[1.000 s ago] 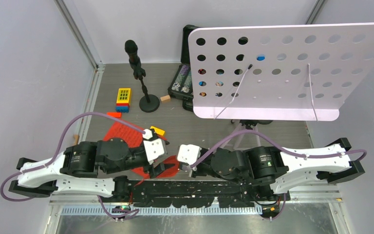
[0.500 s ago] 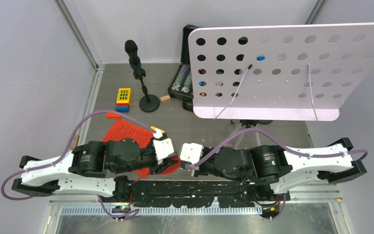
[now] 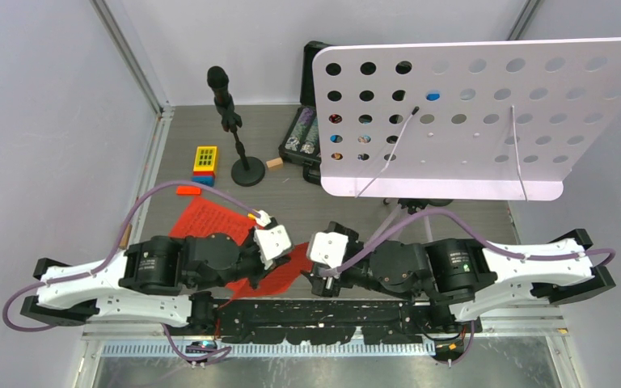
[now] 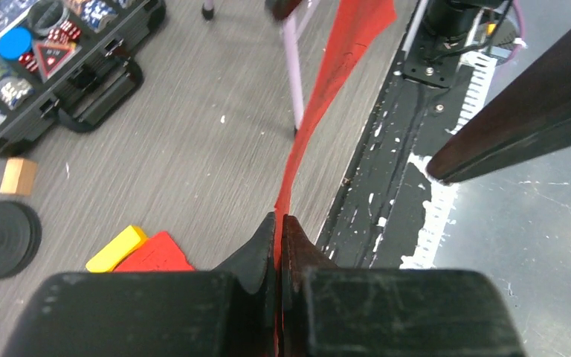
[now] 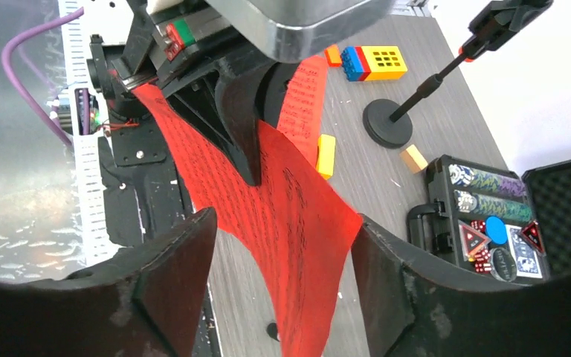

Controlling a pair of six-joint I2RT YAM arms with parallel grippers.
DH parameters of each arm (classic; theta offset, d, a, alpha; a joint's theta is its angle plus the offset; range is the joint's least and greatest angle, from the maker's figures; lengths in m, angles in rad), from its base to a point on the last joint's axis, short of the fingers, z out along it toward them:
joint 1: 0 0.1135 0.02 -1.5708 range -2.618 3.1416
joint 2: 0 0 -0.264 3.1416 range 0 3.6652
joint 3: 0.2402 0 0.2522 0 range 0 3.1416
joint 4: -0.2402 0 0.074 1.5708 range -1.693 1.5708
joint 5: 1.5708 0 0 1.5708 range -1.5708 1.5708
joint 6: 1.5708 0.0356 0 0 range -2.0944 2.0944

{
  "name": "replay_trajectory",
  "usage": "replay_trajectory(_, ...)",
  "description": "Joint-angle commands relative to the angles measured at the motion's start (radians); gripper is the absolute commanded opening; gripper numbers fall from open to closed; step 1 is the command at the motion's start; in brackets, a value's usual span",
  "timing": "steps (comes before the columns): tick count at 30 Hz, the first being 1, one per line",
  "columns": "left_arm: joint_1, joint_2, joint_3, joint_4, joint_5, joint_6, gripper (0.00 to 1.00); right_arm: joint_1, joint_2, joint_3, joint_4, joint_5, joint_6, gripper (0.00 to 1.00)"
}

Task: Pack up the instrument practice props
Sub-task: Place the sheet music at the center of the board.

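— Which step are you in?
— You are gathering the red sheets. Your left gripper (image 4: 279, 223) is pinched tight on one edge of a page (image 4: 346, 44). The page hangs in the air at the near edge, between your two wrists

— And the right gripper?
— Your right gripper (image 5: 282, 223) has its jaws apart, one finger on either side of the same page, and it touches nothing that I can see. By my reading the left alone carries the sheet

— Where is the rest?
— A second page (image 3: 206, 220) lies flat on the table (image 3: 331, 202), left of the held one and a little farther off, partly under your left arm. The rack (image 3: 469, 121) stands far right on its legs. One mic (image 3: 225, 105) stands far left on its round base. I see no second mic, but an open black case stands at the back, partly behind the rack

— What does the next move call for?
— Probably you draw your right arm back to the right so its fingers clear the sheet without snagging it. The page looks thin and limp and is held by an edge only, so move your left arm slowly, since a quick swing could fold it or pull it free. Then lay it where the props are collected, likely onto the second page, and line up the edges before you let go
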Motion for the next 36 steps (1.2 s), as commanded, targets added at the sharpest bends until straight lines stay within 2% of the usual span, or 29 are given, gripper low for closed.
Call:
replay_trajectory(1, -0.002, -0.037, -0.051, 0.043, -0.120, -0.086, 0.00, -0.001, -0.059, -0.003, 0.032, 0.039, 0.008, 0.77)
replay_trajectory(4, -0.002, -0.065, -0.099, 0.076, -0.237, -0.140, 0.00, -0.001, -0.083, -0.021, 0.042, 0.048, 0.017, 0.85)
replay_trajectory(11, -0.002, -0.197, -0.272, 0.203, -0.670, -0.404, 0.00, -0.001, -0.109, -0.070, 0.056, 0.054, 0.045, 0.86)
replay_trajectory(14, -0.002, -0.317, -0.365, 0.274, -0.786, -0.550, 0.00, 0.001, -0.100, -0.086, 0.056, 0.046, 0.060, 0.86)
replay_trajectory(18, -0.002, -0.512, -0.518, 0.456, -0.895, -0.636, 0.00, 0.001, -0.089, -0.100, 0.063, 0.036, 0.072, 0.86)
replay_trajectory(23, -0.002, -0.698, -0.640, 0.460, -1.093, -0.765, 0.00, 0.001, -0.082, -0.110, 0.081, 0.033, 0.077, 0.86)
replay_trajectory(25, -0.002, -0.691, -0.642, 0.417, -1.166, -0.781, 0.00, 0.001, -0.078, -0.113, 0.087, 0.033, 0.081, 0.86)
replay_trajectory(29, -0.002, -0.571, -0.579, 0.200, -1.299, -0.965, 0.00, 0.000, -0.073, -0.121, 0.096, 0.036, 0.090, 0.86)
replay_trajectory(31, -0.002, -0.501, -0.556, 0.186, -1.365, -0.955, 0.00, 0.001, -0.070, -0.124, 0.101, 0.034, 0.103, 0.86)
replay_trajectory(33, 0.010, -0.446, -0.528, 0.145, -1.382, -0.967, 0.00, 0.001, -0.067, -0.127, 0.110, 0.030, 0.113, 0.86)
replay_trajectory(36, 0.043, -0.445, -0.538, 0.137, -1.372, -0.982, 0.00, 0.002, -0.062, -0.129, 0.118, 0.027, 0.121, 0.86)
